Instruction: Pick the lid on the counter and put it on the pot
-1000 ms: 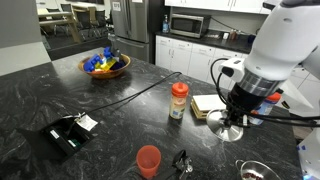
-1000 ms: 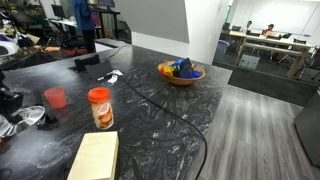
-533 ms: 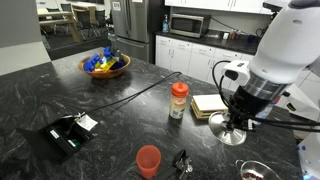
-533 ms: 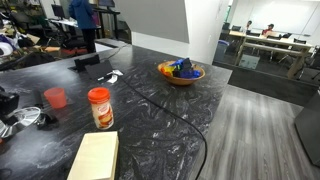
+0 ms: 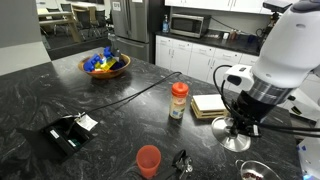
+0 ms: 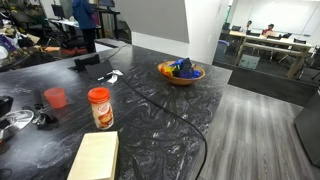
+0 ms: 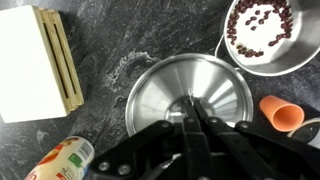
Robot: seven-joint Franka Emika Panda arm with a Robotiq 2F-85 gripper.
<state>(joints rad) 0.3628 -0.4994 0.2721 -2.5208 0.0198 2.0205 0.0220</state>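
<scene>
Clamping the knob at the centre of the lid, the gripper had its two fingers drawn together over the middle of the steel disc in the wrist view. It read as clenched on the lid, though the knob itself was hidden between the fingers. Against the pictures from a second and half a second before, lid and gripper had moved step by step toward the lower right in an exterior view. That took them away from the pale block and the orange-capped jar and closer to the pot at the bottom right edge. In an exterior view the lid had likewise drifted toward the left edge, with the arm almost out of frame. By my judgement the pick was done and the carry was under way, but the placing was not. In the wrist view the pot, with dark beans in it, sat in the upper right corner just beside the lid's rim, not under it. The lid was lifted clear of the dark marbled surface. The arm stood at the right of the frame, bent over so that its wrist pointed straight down onto the lid. The red cup lay near the lid at the right edge.
</scene>
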